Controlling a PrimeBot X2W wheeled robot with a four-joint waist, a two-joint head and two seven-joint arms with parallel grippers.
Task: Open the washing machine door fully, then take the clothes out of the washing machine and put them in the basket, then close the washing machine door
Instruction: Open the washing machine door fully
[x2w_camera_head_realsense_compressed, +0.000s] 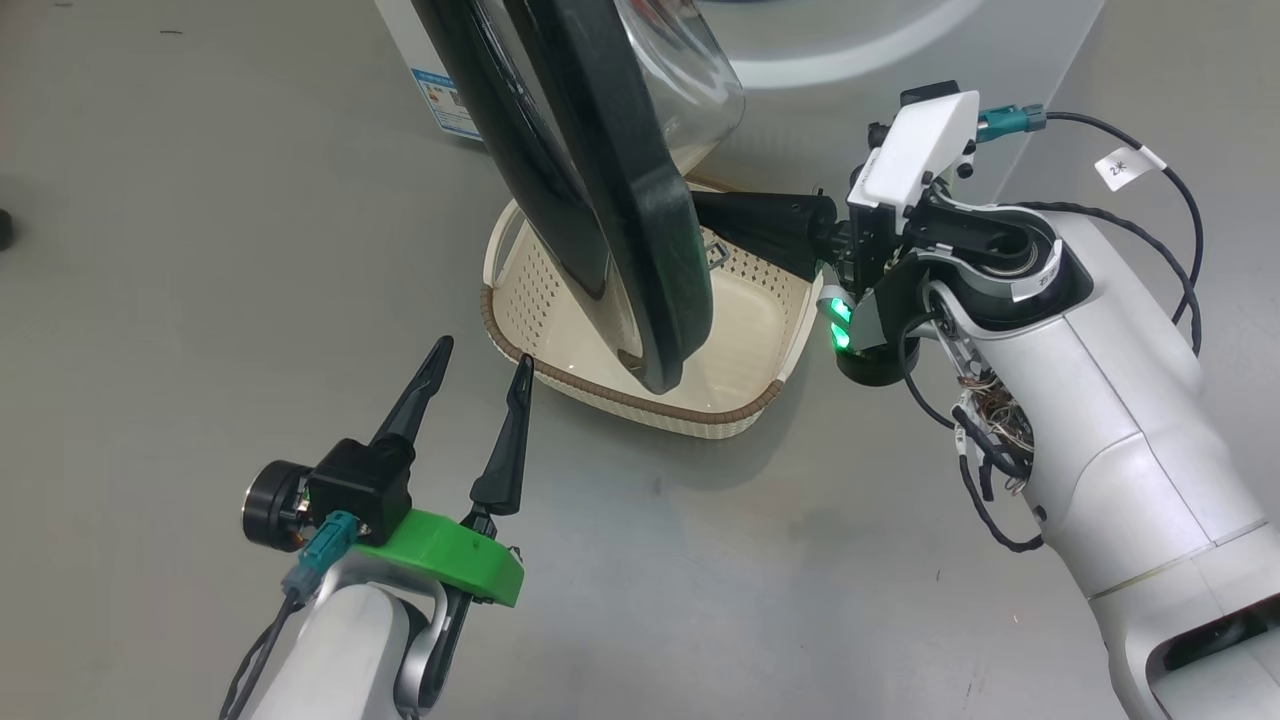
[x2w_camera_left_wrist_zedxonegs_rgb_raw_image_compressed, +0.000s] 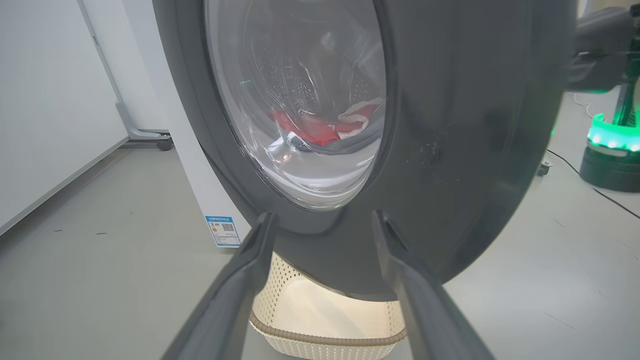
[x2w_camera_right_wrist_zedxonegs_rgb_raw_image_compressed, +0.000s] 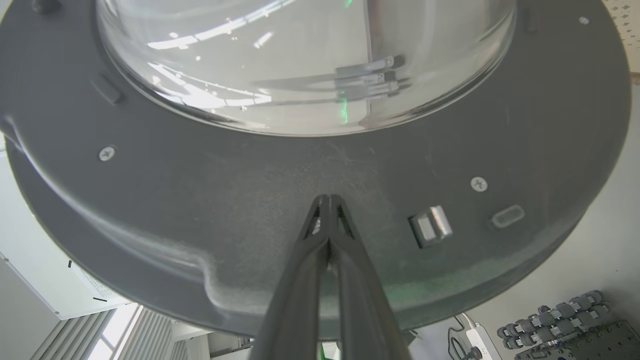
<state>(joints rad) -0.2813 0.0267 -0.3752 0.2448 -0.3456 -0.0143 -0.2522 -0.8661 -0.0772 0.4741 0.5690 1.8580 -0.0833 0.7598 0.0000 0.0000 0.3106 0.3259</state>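
Hovering nearest, low over the floor, with the left hand (x2w_camera_head_realsense_compressed: 483, 351) spread as wide as it goes, gripping nothing and touching nothing. Aimed at the outer face of the washing machine door (x2w_camera_head_realsense_compressed: 640, 230), probably waiting to reach into the drum after the door is out of the way.

Pushing, a little further on, with the right hand (x2w_camera_right_wrist_zedxonegs_rgb_raw_image_compressed: 328, 200): fingers pressed flat together on nothing, tips set against the dark inner rim of the door, just beside the metal latch (x2w_camera_right_wrist_zedxonegs_rgb_raw_image_compressed: 431, 225) and below the bulging glass. Judged a shove with closed fingers rather than a grasp, a single contact point being enough to swing a panel.

Hanging part-way swung, edge-on above the basket (x2w_camera_head_realsense_compressed: 700, 422), so not yet fully open. Sitting empty on the floor right under that lower edge, close in front of the washing machine (x2w_camera_left_wrist_zedxonegs_rgb_raw_image_compressed: 200, 175), presumably parked there for a short carry, though for now partly covered by the door.

Lying furthest off, seen through the glass: the clothes (x2w_camera_left_wrist_zedxonegs_rgb_raw_image_compressed: 320, 131), red with white, low in the drum, untouched.
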